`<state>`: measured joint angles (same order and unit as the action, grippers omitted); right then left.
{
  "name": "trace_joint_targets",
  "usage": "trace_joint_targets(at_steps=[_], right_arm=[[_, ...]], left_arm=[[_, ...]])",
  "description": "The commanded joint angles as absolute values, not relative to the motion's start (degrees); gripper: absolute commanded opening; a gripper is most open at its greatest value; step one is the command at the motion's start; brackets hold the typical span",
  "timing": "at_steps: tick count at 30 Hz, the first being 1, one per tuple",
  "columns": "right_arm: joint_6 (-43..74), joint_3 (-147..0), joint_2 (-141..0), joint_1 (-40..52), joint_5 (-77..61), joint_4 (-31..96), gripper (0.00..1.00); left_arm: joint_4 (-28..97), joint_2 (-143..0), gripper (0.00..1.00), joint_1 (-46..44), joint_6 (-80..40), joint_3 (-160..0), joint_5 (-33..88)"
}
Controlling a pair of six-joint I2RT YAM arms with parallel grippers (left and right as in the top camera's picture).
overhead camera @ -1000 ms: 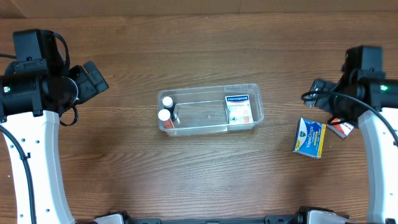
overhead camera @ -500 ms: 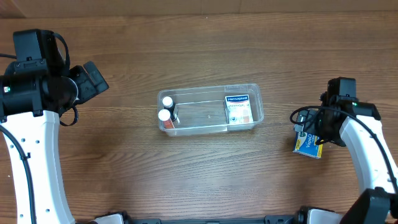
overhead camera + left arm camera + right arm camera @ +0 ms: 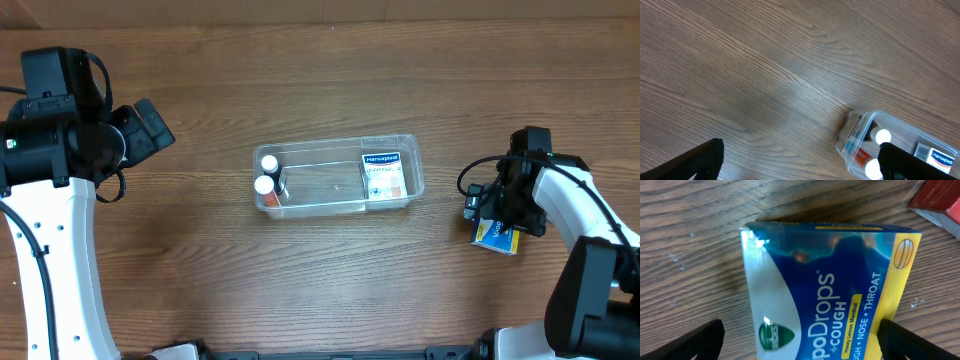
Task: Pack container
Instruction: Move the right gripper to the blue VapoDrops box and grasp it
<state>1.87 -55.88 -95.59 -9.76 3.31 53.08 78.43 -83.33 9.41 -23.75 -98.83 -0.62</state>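
Note:
The clear plastic container [image 3: 338, 176] sits mid-table, holding two white-capped tubes [image 3: 267, 174] at its left end and a white box [image 3: 382, 175] at its right end. Its corner also shows in the left wrist view [image 3: 855, 135]. My right gripper [image 3: 497, 212] is open, low over a blue and yellow cough drops box [image 3: 830, 285] on the table; its fingers [image 3: 702, 340] straddle the box's two sides. The box also shows in the overhead view [image 3: 497, 236]. My left gripper [image 3: 800, 162] is open and empty, held high at the left, away from the container.
A red and white small box [image 3: 940, 202] lies just beyond the cough drops box, at the top right of the right wrist view. The rest in view is bare wooden tabletop.
My right arm has swung in and down from the far right onto the cough drops box, hiding most of it and the red box in the overhead view. The left arm has not moved.

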Motion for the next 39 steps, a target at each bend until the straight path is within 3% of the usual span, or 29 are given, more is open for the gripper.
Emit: trace_joint_targets(at_steps=[1,28,39], right_arm=[[1.4,-55.6,-99.7,-10.0,2.2,52.1,1.00],[1.4,-62.0,-95.9,-8.6,1.5,56.8,0.98],[-1.8,-62.7,-91.8,-8.0,-8.6,59.1,0.98]], left_arm=[[78.4,-83.3,1.00,9.6,-22.7,-99.5,-0.2],[78.4,-83.3,1.00,9.6,-22.2,-99.5,-0.6],[78.4,-83.3,1.00,9.6,-22.2,-99.5,-0.6]])
